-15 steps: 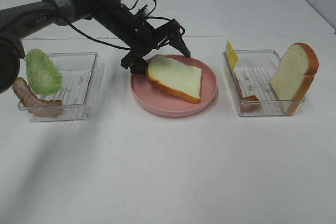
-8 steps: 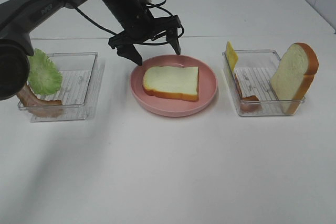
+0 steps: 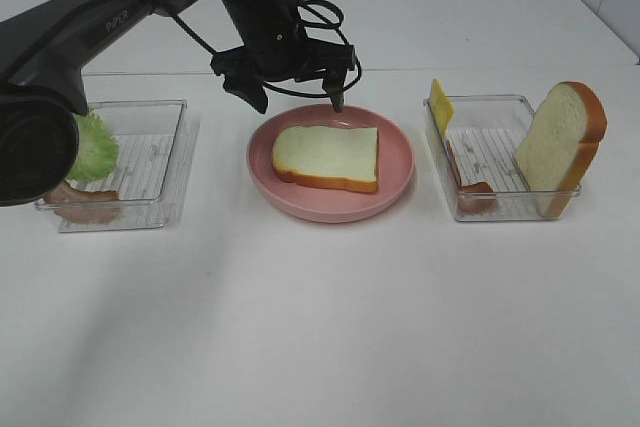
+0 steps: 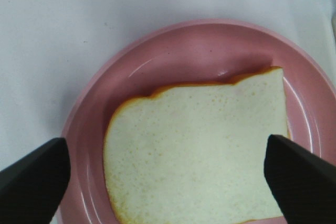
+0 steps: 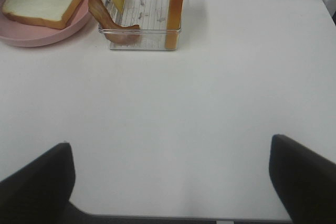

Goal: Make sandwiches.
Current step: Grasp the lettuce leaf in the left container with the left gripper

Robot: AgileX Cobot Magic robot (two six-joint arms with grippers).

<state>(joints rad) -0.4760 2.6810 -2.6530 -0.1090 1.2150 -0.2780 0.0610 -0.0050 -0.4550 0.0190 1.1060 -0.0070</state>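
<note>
One white bread slice (image 3: pixel 328 155) with an orange-brown crust lies flat on the round pink plate (image 3: pixel 400 182). My left gripper (image 3: pixel 292 99) hangs open and empty just above the plate's far rim; the left wrist view shows its fingers (image 4: pixel 31 184) spread wide over the bread (image 4: pixel 194 150). A second bread slice (image 3: pixel 560 142) leans upright in the right clear tray (image 3: pixel 490 209), with the yellow cheese (image 3: pixel 440 102) and a bacon strip (image 3: pixel 470 187). Green lettuce (image 3: pixel 92 147) and bacon (image 3: pixel 80 209) lie at the left tray (image 3: pixel 150 162). My right gripper (image 5: pixel 170 169) is open over bare table, out of the high view.
The left arm (image 3: pixel 100 22) reaches in from the upper left over the left tray. In the right wrist view the right tray (image 5: pixel 142 43) and the plate (image 5: pixel 31 38) lie far ahead of the gripper. White table (image 3: pixel 320 327) stretches in front of the plate and trays.
The bread slice, held tilted at the plate's left a second ago, now lies flat on the plate. My left gripper has let it go, opened wide and risen toward the far side.
</note>
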